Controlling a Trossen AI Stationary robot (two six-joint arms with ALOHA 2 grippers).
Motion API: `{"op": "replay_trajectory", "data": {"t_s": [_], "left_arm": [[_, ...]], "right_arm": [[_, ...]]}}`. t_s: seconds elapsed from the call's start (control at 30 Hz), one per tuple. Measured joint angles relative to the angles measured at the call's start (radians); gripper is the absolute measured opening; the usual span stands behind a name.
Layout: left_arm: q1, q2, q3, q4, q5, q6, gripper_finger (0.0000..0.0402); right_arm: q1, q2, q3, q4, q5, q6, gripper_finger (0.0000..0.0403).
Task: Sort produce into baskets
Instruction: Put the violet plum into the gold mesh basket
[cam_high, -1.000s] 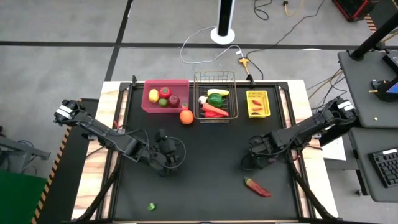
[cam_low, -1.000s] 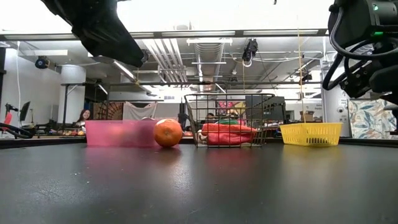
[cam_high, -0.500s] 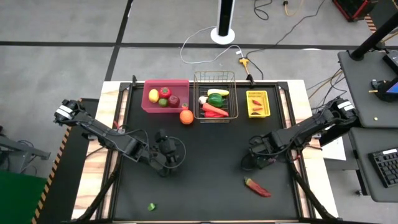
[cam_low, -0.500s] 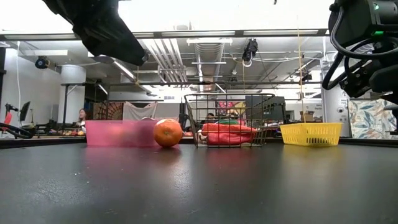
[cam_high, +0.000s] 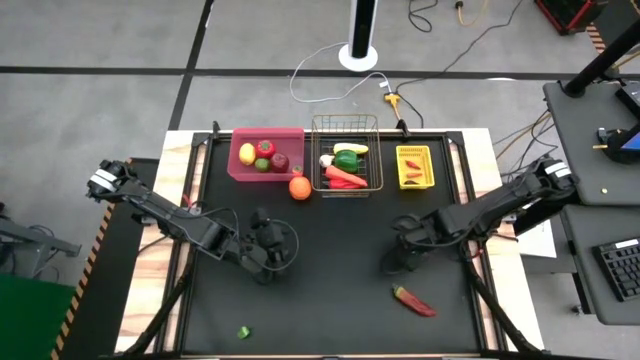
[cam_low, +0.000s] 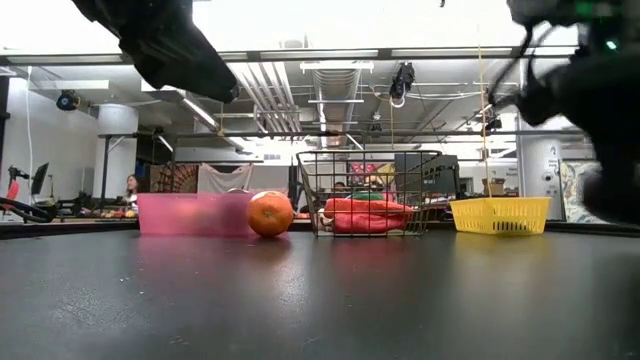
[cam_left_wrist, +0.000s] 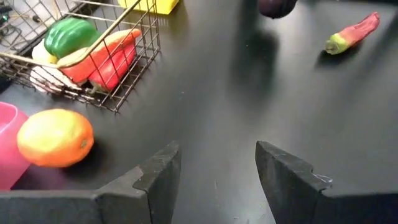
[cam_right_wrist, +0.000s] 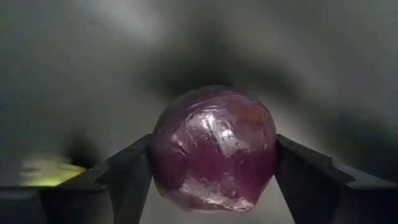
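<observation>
While your left claw (cam_high: 268, 262) hangs part open and empty over the tabletop (cam_high: 330, 300), the orange (cam_high: 299, 187) lies ahead of it, against the pink bin (cam_high: 266, 153) and beside the wire basket (cam_high: 346, 158). Further right, your right claw (cam_right_wrist: 211, 177) has a purple onion (cam_right_wrist: 213, 148) between its fingers, both touching it; the red chilli (cam_high: 413, 300) lies just beyond.

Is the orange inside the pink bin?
No, the orange sits on the black table just outside the pink bin, by its corner next to the wire basket.
</observation>
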Motion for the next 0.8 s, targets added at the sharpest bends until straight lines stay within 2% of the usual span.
{"op": "replay_trajectory", "data": {"t_s": [0.1,0.27,0.43,0.63,0.8], "left_arm": [[0.0,0.001,0.0,0.036,0.0,0.053,0.0189],[-0.008,0.001,-0.006,0.189,0.005,0.238,0.0189],[-0.011,0.001,-0.038,0.377,0.111,0.369,0.0189],[-0.011,0.001,-0.093,0.57,0.152,0.418,0.0189],[-0.011,0.001,-0.098,0.617,0.151,0.418,0.0189]], "right_arm": [[0.0,-0.012,0.023,0.113,0.053,-0.052,0.0288],[0.0,-0.016,0.037,0.352,0.132,-0.181,0.0289],[-0.001,-0.016,0.036,0.543,0.209,-0.317,0.029],[-0.011,-0.016,0.038,0.692,0.293,-0.477,0.029],[-0.041,-0.016,0.038,0.828,0.302,-0.59,0.029]]}}
